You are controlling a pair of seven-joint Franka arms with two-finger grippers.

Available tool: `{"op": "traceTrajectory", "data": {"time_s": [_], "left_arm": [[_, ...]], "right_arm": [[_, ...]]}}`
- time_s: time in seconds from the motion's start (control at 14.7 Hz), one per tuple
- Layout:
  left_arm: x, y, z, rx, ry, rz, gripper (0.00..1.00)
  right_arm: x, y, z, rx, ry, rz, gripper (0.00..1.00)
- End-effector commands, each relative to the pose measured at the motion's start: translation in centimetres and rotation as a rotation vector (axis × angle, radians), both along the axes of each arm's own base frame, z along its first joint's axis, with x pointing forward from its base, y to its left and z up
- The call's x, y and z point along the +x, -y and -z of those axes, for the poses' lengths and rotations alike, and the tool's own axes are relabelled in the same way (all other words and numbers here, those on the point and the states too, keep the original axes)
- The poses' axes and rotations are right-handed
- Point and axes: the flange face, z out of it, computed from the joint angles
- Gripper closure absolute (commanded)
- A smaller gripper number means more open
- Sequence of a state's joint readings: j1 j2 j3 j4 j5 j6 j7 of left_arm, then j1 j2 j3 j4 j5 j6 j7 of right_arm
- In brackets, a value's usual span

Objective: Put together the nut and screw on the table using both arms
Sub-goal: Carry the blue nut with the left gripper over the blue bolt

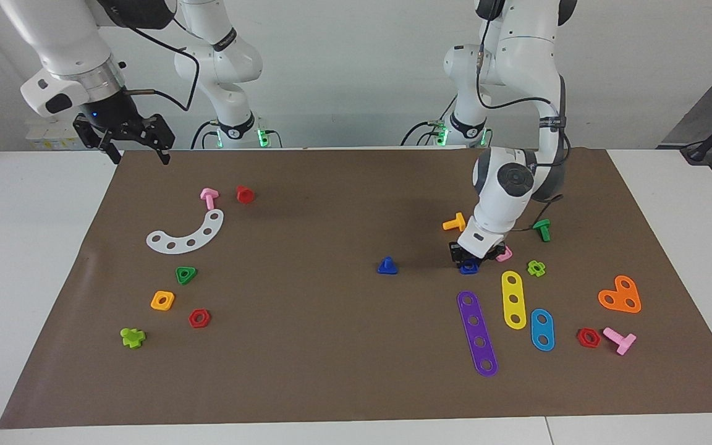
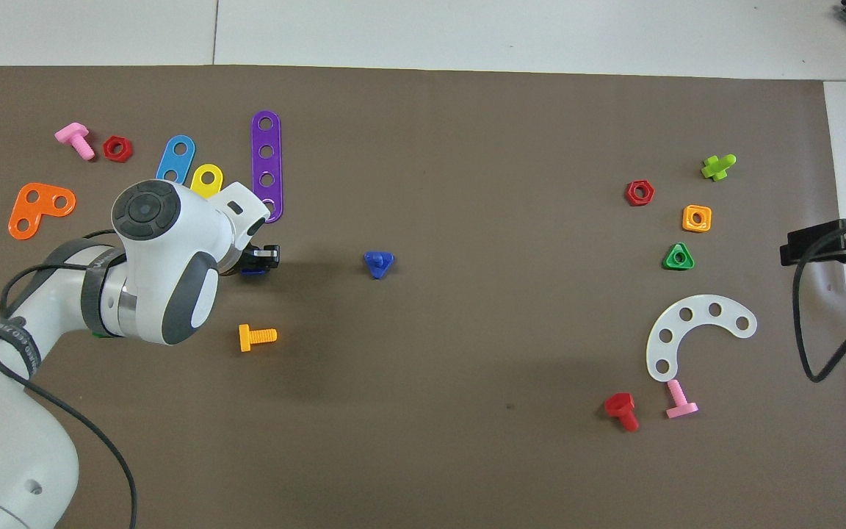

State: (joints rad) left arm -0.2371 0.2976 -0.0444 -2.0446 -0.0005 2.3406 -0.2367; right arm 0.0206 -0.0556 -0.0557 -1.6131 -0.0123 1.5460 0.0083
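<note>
The dark-blue square nut (image 1: 469,267) (image 2: 252,270) lies on the brown mat (image 1: 331,371) toward the left arm's end of the table (image 1: 34,278). My left gripper (image 1: 468,262) (image 2: 257,261) is down at the mat and shut on the nut, whose edge peeks out below the fingers. The dark-blue screw (image 1: 387,266) (image 2: 378,263) stands head-down, stem up, beside the nut near the mat's middle. My right gripper (image 1: 139,157) (image 2: 797,248) hangs open and empty over the middle of the mat's edge at the right arm's end.
Close around the left gripper are an orange screw (image 1: 455,222), a pink nut (image 1: 505,254), a green screw (image 1: 542,229), and purple (image 1: 477,333) and yellow (image 1: 513,299) strips. A white curved plate (image 1: 188,233) and several small nuts and screws lie at the right arm's end.
</note>
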Motion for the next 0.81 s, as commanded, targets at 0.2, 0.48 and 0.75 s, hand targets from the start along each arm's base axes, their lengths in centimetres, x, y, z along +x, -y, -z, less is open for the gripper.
{"op": "traceTrajectory", "data": {"time_s": [0.2,0.48,0.75], "left_arm": [[1.3,1.4,-2.8,0.000,-0.003,0.015,0.71],[1.1,6.9,-5.5,-0.010,-0.043,-0.038,0.71],[0.3,12.3,-7.0,-0.019,-0.050,-0.072,0.72]], "right_arm": [[-0.6,-0.1,-0.1,0.013,0.010,0.016,0.00],[-0.6,-0.1,0.0,0.013,0.007,0.015,0.00],[-0.6,-0.1,0.0,0.013,0.007,0.015,0.00]]}}
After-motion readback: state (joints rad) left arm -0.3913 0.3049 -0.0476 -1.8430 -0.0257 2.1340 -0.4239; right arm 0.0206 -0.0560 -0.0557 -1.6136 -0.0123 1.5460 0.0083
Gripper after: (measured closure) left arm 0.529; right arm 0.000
